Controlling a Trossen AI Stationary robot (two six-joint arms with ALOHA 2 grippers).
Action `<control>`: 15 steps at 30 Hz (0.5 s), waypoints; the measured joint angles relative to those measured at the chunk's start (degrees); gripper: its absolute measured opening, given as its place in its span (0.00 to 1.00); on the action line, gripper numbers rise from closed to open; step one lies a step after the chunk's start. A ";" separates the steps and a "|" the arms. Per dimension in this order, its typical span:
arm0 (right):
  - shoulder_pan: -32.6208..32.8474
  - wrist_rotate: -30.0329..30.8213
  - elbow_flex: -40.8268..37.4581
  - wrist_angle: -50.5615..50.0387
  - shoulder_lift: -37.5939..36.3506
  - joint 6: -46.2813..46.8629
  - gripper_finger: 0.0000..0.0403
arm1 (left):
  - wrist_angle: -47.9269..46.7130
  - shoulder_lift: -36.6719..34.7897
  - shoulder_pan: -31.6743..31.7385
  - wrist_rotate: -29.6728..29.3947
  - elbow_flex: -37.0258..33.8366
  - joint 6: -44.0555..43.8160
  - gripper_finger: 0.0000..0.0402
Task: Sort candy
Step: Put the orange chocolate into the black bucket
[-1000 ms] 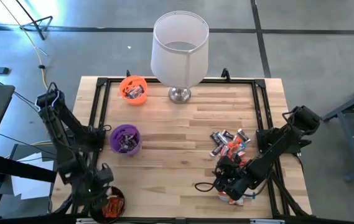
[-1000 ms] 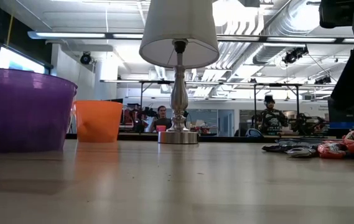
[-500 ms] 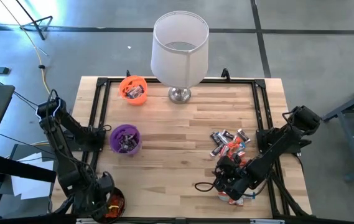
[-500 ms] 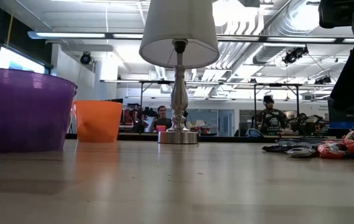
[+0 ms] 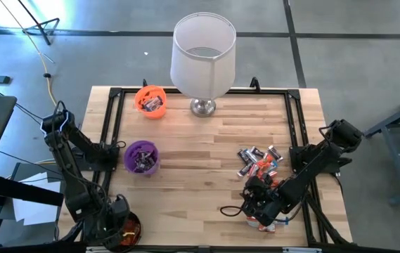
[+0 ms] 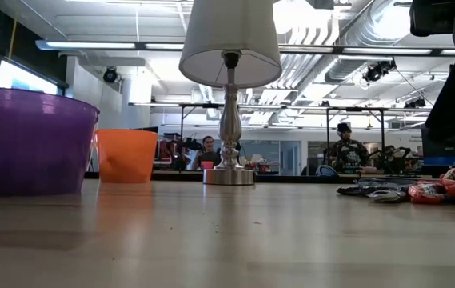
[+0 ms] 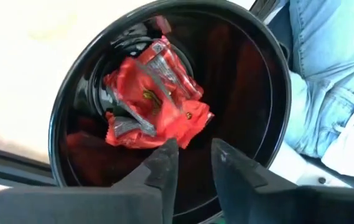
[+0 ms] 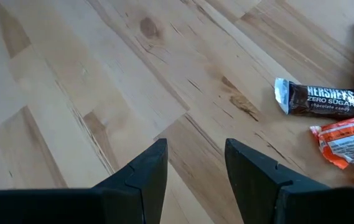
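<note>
The loose candy point(image 5: 259, 163) lies in a pile on the right half of the table, seen low at candy point(image 6: 419, 190). A brown wrapped piece point(image 8: 320, 99) and an orange one point(image 8: 348, 143) lie beyond my right gripper point(image 8: 195, 149), which is open and hangs over bare wood near the pile, at right gripper point(image 5: 254, 200). My left gripper point(image 7: 193, 152) is open with a narrow gap over the black cup point(image 7: 71, 112) at the table's near left corner. Orange-red candies point(image 7: 155, 102) lie in that cup. Nothing sits between either pair of fingers.
A purple cup point(image 5: 141, 157) and an orange cup point(image 5: 150, 101) with candy stand on the left half. A white-shaded lamp point(image 5: 203, 60) stands at the far edge. More candy point(image 5: 266, 223) lies under the right arm. A person's jeans point(image 7: 326, 81) show beside the black cup.
My left arm shifted, and its gripper moved a little toward the near edge, closer over the black cup, then held still. The right arm and the candy pile stayed put.
</note>
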 joint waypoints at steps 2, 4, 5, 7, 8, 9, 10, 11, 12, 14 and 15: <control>0.00 0.00 0.00 -0.02 0.00 0.00 0.38 | -0.09 0.00 0.03 0.51 0.00 -0.02 0.24; 0.00 0.00 0.00 0.00 0.00 0.00 0.38 | -0.12 0.02 0.03 0.41 -0.02 0.21 0.26; 0.00 0.01 0.00 -0.01 0.00 0.00 0.38 | -0.24 0.02 0.22 -0.21 -0.02 1.22 0.27; 0.00 0.02 0.00 0.00 0.00 0.00 0.38 | -0.48 0.02 1.01 -2.92 -0.02 3.04 0.27; 0.00 0.02 0.00 0.00 0.00 0.00 0.38 | -0.38 0.02 1.81 -4.88 -0.04 3.68 0.27; 0.00 0.02 0.00 0.00 0.00 0.10 0.38 | 0.09 -0.09 2.91 -6.48 -0.07 3.71 0.27; 0.00 0.02 0.00 0.02 0.00 0.46 0.38 | 1.17 -0.38 4.31 -7.36 -0.13 3.55 0.27; 0.00 0.02 0.00 0.15 0.00 0.48 0.38 | 2.92 -0.92 5.86 -7.83 -0.13 4.30 0.27; 0.00 0.02 0.00 0.58 0.00 0.47 0.38 | 5.62 -1.55 7.31 -8.47 -0.13 6.46 0.27; 0.00 0.04 0.00 1.62 0.00 0.44 0.38 | 12.73 -2.54 9.55 -12.61 -0.11 15.39 0.27; 0.00 0.04 0.00 2.04 0.00 0.44 0.38 | 16.38 -2.75 10.57 -15.94 -0.11 21.37 0.27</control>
